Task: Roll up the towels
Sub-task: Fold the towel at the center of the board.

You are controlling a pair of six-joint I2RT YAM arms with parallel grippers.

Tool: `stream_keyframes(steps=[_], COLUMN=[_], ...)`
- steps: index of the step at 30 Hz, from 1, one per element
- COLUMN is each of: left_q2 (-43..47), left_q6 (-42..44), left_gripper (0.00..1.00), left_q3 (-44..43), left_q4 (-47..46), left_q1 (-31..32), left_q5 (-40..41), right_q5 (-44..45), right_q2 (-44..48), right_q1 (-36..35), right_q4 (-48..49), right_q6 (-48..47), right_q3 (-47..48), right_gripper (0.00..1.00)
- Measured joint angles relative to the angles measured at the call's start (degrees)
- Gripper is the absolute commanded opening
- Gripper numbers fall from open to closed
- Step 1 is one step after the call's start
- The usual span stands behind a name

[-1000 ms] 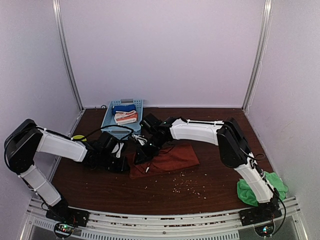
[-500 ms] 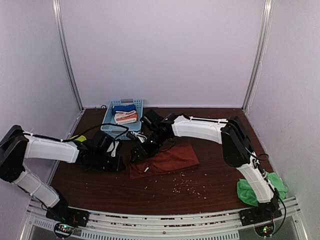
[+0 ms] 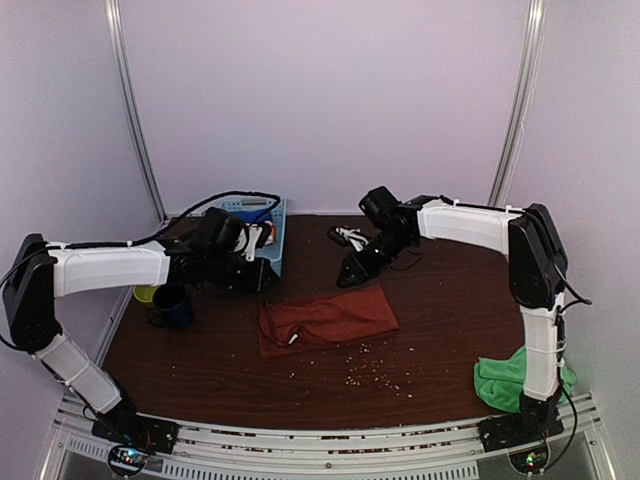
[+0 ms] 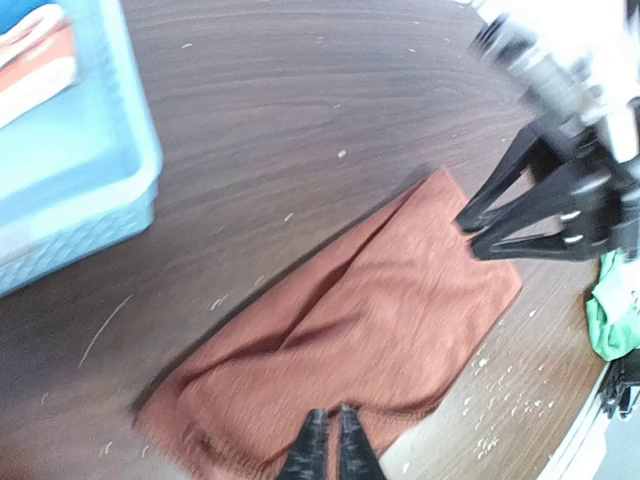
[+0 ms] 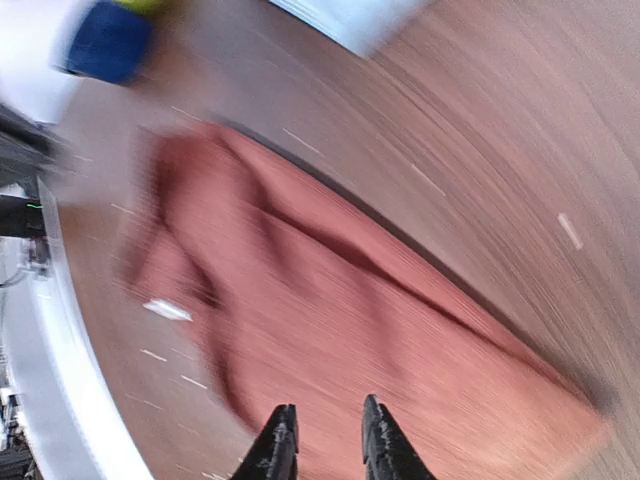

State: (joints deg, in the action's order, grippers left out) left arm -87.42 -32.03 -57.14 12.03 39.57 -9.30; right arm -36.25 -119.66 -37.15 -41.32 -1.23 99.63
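Cloth in bright green, the green towel (image 3: 497, 385), lies bunched at the near right edge of the bench (image 3: 440, 330), by the right arm's base. Crumbs (image 3: 368, 372) are scattered in front of the rust towel (image 3: 325, 318), which lies spread out and creased at mid-bench, unrolled, with its white tag (image 3: 293, 340) at the near left side. Left of it stands a dark blue cup (image 3: 172, 308). Beyond the towel's far edge hangs the right gripper (image 5: 328, 405), its fingers apart and empty. The left gripper (image 4: 330, 415) has its fingers almost together, holding nothing, near the blue basket (image 4: 80, 190) at the back, which holds a striped cloth (image 4: 35, 50).
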Motion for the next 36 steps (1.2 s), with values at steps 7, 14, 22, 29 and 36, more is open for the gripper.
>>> stream_keyframes(steps=[7, 14, 22, 29, 36], left_q2=[-9.7, -10.9, -5.6, -1.1, -7.6], left_q6=[0.2, -0.1, -1.3, 3.3, 5.6], left_gripper=[0.02, 0.01, 0.05, 0.06, 0.04], left_q3=[-3.4, 3.1, 6.8, 5.9, 1.7], left_q4=[1.4, 4.2, 8.7, 6.4, 3.6], left_q1=[0.4, -0.3, -2.1, 0.7, 5.2], left_q5=[-3.8, -0.6, 7.0, 3.5, -3.0], right_q5=[5.4, 7.7, 8.7, 8.0, 8.0], right_q2=[0.3, 0.3, 1.4, 2.1, 3.1], right_q1=[4.7, 4.3, 4.3, 4.3, 4.5], right_q4=[0.9, 3.2, 6.9, 8.0, 5.7], right_q6=[-3.1, -5.6, -6.5, -7.0, -7.7], right_q3=[-12.6, -14.5, -17.8, -18.8, -17.8], right_gripper=[0.2, 0.19, 0.2, 0.2, 0.23])
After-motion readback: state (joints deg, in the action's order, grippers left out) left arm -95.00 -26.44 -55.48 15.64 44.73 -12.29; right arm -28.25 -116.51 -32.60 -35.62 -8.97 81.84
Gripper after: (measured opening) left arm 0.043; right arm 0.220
